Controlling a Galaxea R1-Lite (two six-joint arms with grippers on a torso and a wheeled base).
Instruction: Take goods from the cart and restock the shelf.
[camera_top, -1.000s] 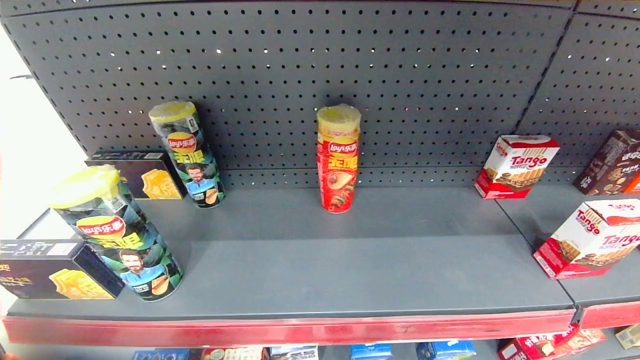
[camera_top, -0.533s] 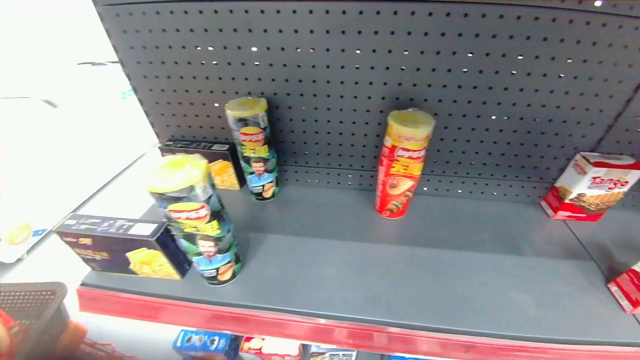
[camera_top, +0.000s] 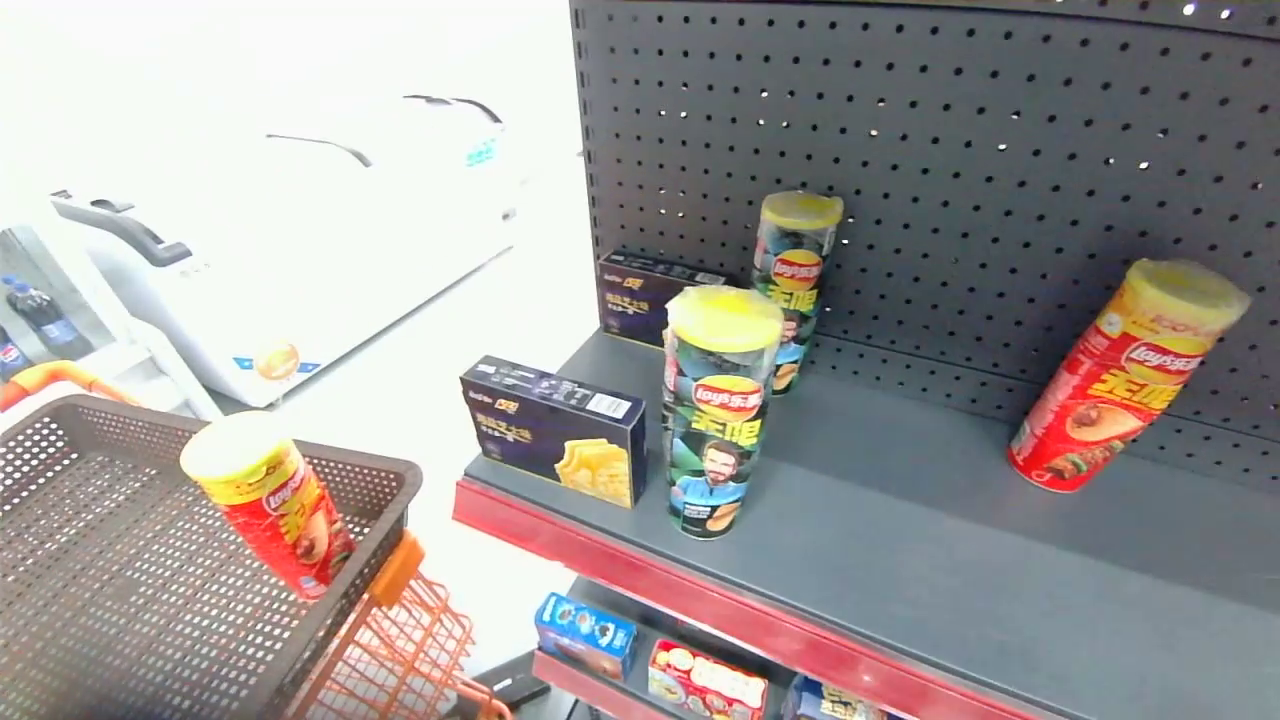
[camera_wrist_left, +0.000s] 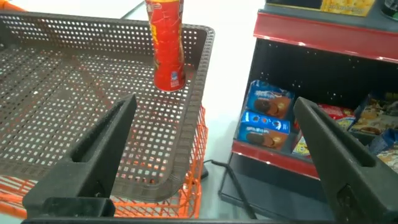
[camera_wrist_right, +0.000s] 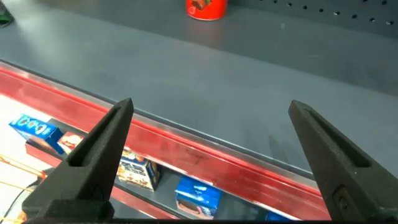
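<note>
Restocking is being judged as partly complete, with at least one item waiting to be transferred. The cart (camera_top: 395, 470), a dark perforated basket on an orange wire frame, is being kept just beside the shelf end. One red canister (camera_top: 268, 515) is standing upright in it, close to the wall nearest the shelf, and no other goods are being shown on the visible part of the basket floor. The shelf (camera_top: 900, 560) is already being occupied by a front green canister (camera_top: 720, 410) near the red lip and a rear green canister (camera_top: 795, 285) by the pegboard. A front dark box (camera_top: 555, 430) is lying just beside the front green canister, and a rear dark box (camera_top: 645, 295) beside the rear one. A shelved red canister (camera_top: 1125, 375) is standing well apart from these, at the back. A wide bare stretch of deck is being left unfilled between the two groups, so room for the cart item is being judged ample. The left gripper (camera_wrist_left: 214, 104) is being held above the cart rim on the shelf side, with its fingers spread wide and nothing between them; the red canister is standing beyond it, untouched. The right gripper (camera_wrist_right: 211, 107) is being held over the shelf's front edge, with its fingers likewise spread and empty. Small packets (camera_wrist_left: 267, 118) are being stored on the tier below. Picking up the red canister is being judged as the step outstanding.
</note>
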